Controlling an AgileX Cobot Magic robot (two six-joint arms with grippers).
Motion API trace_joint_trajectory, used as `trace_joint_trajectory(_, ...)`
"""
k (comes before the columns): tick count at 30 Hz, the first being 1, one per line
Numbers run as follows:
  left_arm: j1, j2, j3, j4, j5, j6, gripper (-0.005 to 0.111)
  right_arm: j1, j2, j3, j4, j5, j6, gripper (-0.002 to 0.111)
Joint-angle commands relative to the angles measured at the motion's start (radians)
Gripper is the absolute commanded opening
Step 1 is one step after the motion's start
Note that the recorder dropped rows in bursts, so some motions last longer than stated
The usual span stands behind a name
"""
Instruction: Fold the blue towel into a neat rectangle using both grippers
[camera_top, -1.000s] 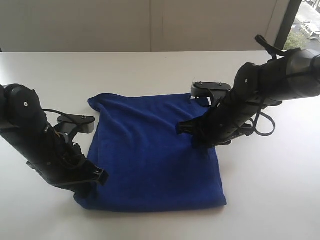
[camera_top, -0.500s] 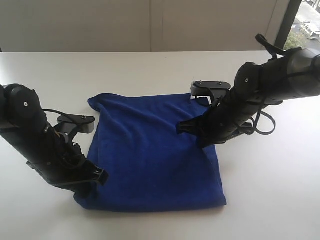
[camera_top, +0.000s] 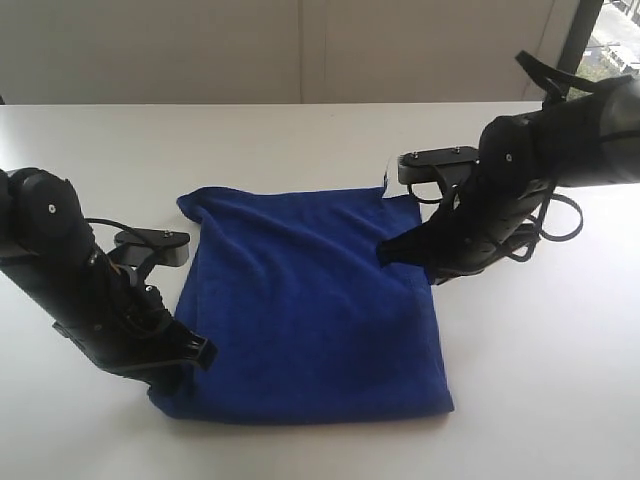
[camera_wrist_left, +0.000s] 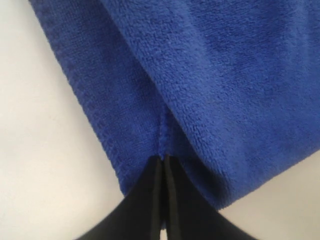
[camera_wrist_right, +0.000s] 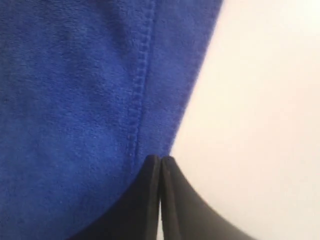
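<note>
- The towel (camera_top: 300, 300) lies flat on the tabletop (camera_top: 300, 140), roughly square, between the two arms.
- The left tool (camera_wrist_left: 164, 159) is pinched shut on the towel's near left corner, and the cloth puckers at its tips.
- The left arm (camera_top: 70, 280) leans in from the left and slopes steeply down to that corner.
- The right tool (camera_wrist_right: 160, 159) is closed but empty just above the right hem, partway along the edge and not at a corner.
- The right arm (camera_top: 560, 140) reaches in from the far right, its wrist bent down to the hem.
- The step in hand looks like securing both pinches before a fold.
- To fold cleanly, both tools should rise together and level, keeping the cloth taut, and lay it down hem on hem.
- One grip at a corner and one at mid-edge could skew the fold.
</note>
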Motion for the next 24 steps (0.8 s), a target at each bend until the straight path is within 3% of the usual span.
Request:
trace_joint_trajectory(1, -0.004, -0.009, 0.008, -0.008, 0.012, -0.001, 0.0, -0.004, -0.012, -0.001, -0.058, 0.026, 0.039, 0.0)
trace_joint_trajectory(10, -0.004, -0.009, 0.008, -0.008, 0.012, -0.001, 0.0, -0.004, -0.012, -0.001, -0.041, -0.045, 0.052, 0.002)
trace_joint_trajectory(17, -0.004, -0.009, 0.008, -0.008, 0.012, -0.001, 0.0, -0.002, -0.009, -0.001, 0.035, -0.124, 0.043, 0.031)
trace_joint_trajectory(24, -0.004, -0.009, 0.008, -0.008, -0.005, -0.001, 0.0, -0.002, 0.045, -0.001, 0.08, -0.146, 0.024, 0.034)
